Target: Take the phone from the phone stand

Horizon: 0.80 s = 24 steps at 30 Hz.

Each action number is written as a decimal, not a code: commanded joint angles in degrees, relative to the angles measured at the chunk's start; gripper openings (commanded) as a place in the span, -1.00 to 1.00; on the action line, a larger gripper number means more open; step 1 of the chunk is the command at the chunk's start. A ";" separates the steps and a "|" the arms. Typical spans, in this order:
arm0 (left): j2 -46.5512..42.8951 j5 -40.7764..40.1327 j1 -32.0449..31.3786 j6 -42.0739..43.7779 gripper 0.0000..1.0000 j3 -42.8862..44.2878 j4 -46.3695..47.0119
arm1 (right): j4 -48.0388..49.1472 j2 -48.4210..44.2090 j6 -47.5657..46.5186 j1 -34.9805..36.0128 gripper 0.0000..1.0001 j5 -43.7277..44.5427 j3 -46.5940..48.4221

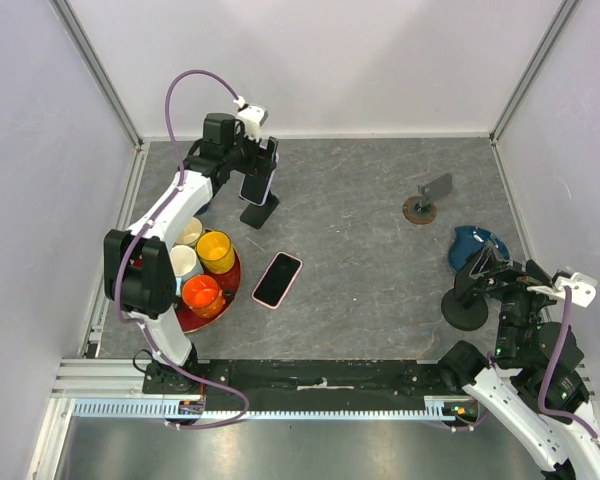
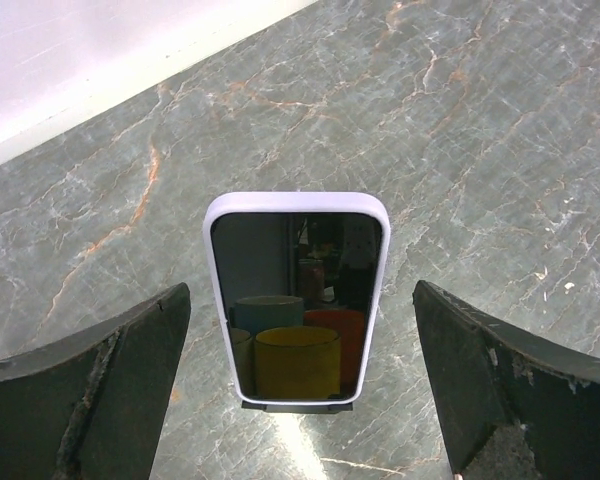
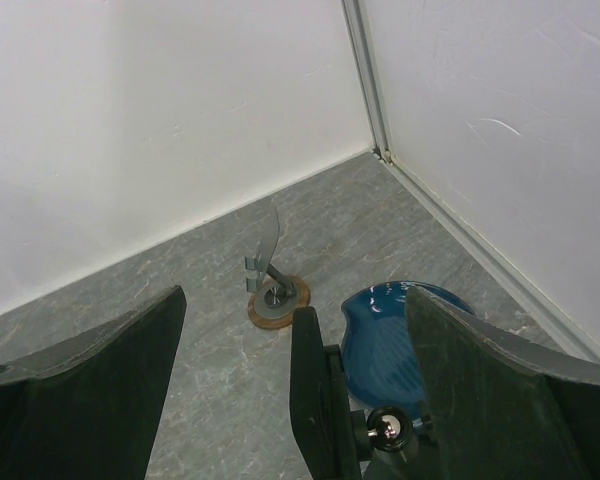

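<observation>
A phone in a lavender case (image 2: 297,295) stands upright on a black phone stand (image 2: 297,405), its dark screen reflecting the cups. In the top view the phone (image 1: 257,186) and its stand (image 1: 260,213) sit at the back left of the table. My left gripper (image 2: 302,290) is open, with a finger on each side of the phone and a gap to both. In the top view the left gripper (image 1: 260,160) hovers right above the phone. My right gripper (image 3: 295,295) is open and empty at the right.
A second phone in a pink case (image 1: 277,280) lies flat mid-table. A red tray (image 1: 230,290) with several cups is at the left. A grey stand on a wooden base (image 1: 425,205), a blue object (image 1: 475,245) and a black round-based stand (image 1: 468,305) are at the right.
</observation>
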 commanded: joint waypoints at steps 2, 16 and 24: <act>1.42 3.23 0.30 3.31 1.00 2.97 2.46 | 1.04 -0.47 -1.46 0.03 0.96 -0.63 -0.41; 4.59 0.50 0.48 4.63 1.00 3.15 4.22 | 1.65 -0.47 -2.52 0.03 0.95 -1.51 -1.12; 5.56 1.03 0.48 4.01 1.00 2.54 4.66 | 2.09 -0.56 -2.87 0.11 0.94 -1.86 -1.38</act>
